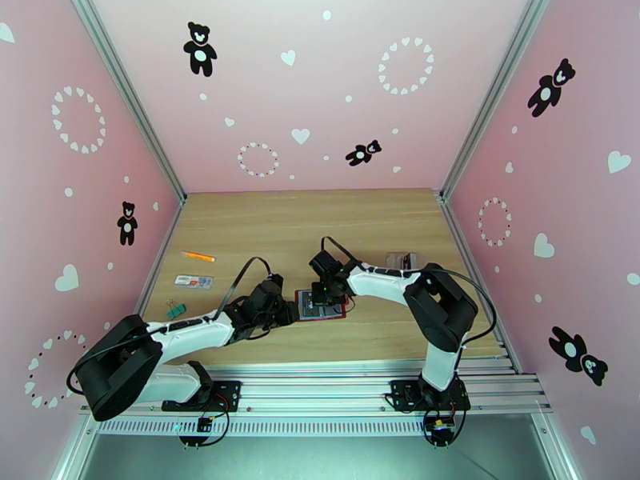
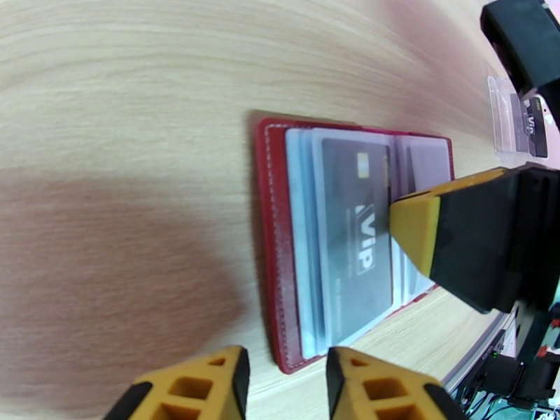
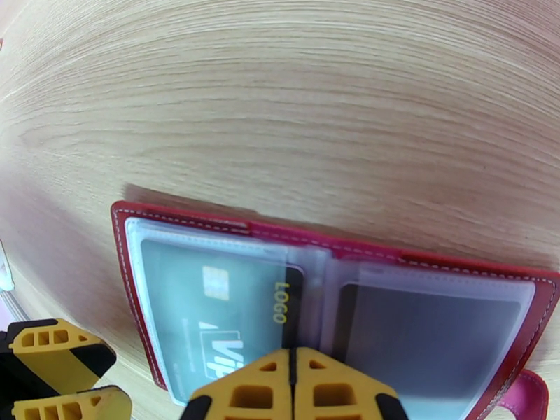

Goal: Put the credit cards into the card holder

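Observation:
The dark-red card holder lies open on the table between both arms, its grey sleeves facing up. A dark credit card with a chip and "VIP" lettering sits in the left sleeves, and its "LOGO" edge reaches the middle fold. Another dark card fills the right sleeve. My right gripper is shut, its tips down against the VIP card's edge at the fold. My left gripper stands open at the holder's near left corner, with nothing clearly between its fingers.
A clear plastic case holding a dark card lies right of the holder. At the table's left are an orange pen, a white-and-red strip and a green clip. Pink walls close in three sides.

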`<move>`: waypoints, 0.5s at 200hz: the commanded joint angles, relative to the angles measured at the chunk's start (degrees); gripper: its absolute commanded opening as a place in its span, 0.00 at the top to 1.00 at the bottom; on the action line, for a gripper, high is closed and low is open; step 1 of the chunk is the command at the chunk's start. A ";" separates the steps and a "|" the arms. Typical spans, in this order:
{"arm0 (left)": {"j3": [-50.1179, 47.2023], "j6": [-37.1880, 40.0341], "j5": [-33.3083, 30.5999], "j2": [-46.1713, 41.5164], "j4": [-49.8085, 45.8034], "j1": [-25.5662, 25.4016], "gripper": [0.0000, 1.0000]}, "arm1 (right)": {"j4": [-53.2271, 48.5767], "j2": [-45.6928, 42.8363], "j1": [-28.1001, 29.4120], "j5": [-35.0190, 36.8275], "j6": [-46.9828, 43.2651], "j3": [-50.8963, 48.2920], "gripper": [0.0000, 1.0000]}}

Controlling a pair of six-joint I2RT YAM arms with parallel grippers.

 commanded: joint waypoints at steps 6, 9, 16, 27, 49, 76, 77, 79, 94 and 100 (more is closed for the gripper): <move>2.68 0.69 0.81 1.43 0.72 -0.24 0.64 | -0.12 2.77 0.08 0.98 -0.09 -1.90 0.98; 2.77 0.66 1.00 1.55 1.06 -0.22 0.64 | -0.13 2.81 0.08 0.98 -0.12 -1.86 0.98; 3.09 0.66 1.40 1.95 1.60 -0.27 0.64 | -0.09 2.82 0.06 0.89 -0.09 -1.85 0.98; 3.85 0.77 1.99 2.97 1.94 -0.21 0.64 | 0.03 2.91 -0.01 0.89 -0.18 -1.98 0.99; 5.31 0.91 2.85 5.25 2.54 -0.27 0.64 | 0.01 2.86 -0.09 0.85 -0.28 -2.11 0.99; 6.37 0.89 3.44 7.72 3.49 -0.20 0.64 | -0.23 2.65 -0.15 0.80 -0.35 -2.17 0.99; 6.34 0.84 3.50 7.73 3.53 -0.24 0.64 | -0.27 2.60 -0.17 0.80 -0.35 -2.19 0.99; 6.43 0.83 3.52 7.86 3.61 -0.26 0.64 | -0.23 2.56 -0.18 0.80 -0.38 -2.14 0.99; 6.66 0.75 3.99 8.89 4.34 -0.26 0.64 | -0.35 2.51 -0.18 0.72 -0.44 -2.13 0.99; 6.74 0.77 4.23 9.16 4.60 -0.26 0.65 | -0.34 2.48 -0.18 0.72 -0.46 -2.17 0.99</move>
